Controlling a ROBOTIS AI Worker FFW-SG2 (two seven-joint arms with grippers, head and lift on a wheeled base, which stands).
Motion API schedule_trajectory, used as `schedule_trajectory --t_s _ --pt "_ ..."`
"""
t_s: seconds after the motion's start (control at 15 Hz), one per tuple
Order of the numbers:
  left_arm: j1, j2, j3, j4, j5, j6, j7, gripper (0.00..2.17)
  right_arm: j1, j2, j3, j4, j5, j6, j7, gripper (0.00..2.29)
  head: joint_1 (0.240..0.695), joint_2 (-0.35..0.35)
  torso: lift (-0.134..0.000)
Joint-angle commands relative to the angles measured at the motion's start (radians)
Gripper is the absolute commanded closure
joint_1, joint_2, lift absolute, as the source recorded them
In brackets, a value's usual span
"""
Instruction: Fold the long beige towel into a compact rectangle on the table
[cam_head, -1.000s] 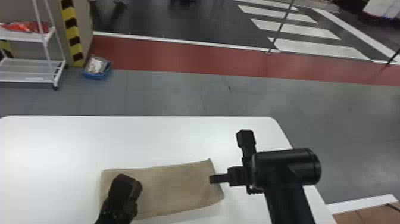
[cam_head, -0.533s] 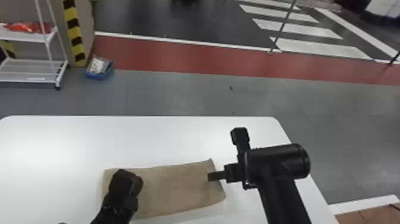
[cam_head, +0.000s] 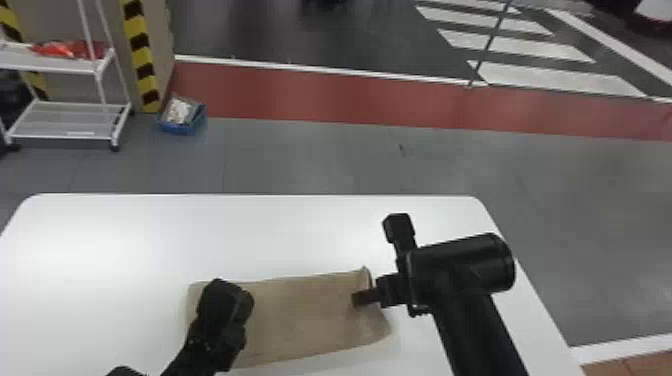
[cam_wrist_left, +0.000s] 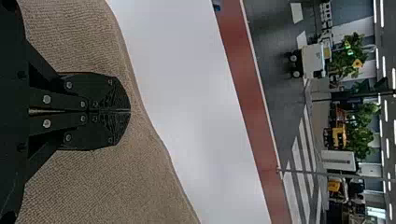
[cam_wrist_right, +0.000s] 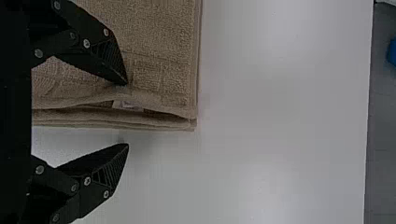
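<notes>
The beige towel lies folded in layers as a flat rectangle on the white table. Over its left part is my left gripper; in the left wrist view the left gripper has its fingers pressed together above the towel, with no cloth visible between them. At the towel's right end is my right gripper. In the right wrist view the right gripper is open around the layered end of the towel, one finger over the cloth and the other beyond its edge, above the table.
White tabletop surrounds the towel, and the table's right edge runs beneath the right arm. Past the far edge, on the floor, stand a white shelf cart and a blue bin.
My right gripper has shifted left, its finger now farther over the towel's right end. The left gripper stays about where it was, and the towel keeps its shape.
</notes>
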Motion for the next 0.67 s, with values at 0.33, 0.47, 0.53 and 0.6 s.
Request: schedule_trajectory --t_s 0.33,0.47,0.53,0.6 --pt "0.002 0.000 -0.001 0.000 0.005 -0.001 0.000 2.07 0.007 0.001 -0.002 0.006 -0.007 0.006 0.011 0.80 0.695 -0.220 0.000" --pt "0.005 0.002 -0.001 -0.002 0.005 0.003 0.000 2.07 0.024 -0.001 -0.020 -0.008 -0.014 0.009 0.018 0.94 0.695 -0.221 0.000" --pt "0.009 0.002 0.000 -0.002 0.005 0.003 0.000 2.07 0.036 -0.001 -0.027 -0.035 -0.022 0.028 0.021 0.93 0.695 -0.222 0.000" --pt "0.012 0.002 0.000 -0.002 0.005 0.003 0.000 2.07 0.052 -0.001 -0.034 -0.078 -0.039 0.031 0.027 0.93 0.695 -0.224 0.000"
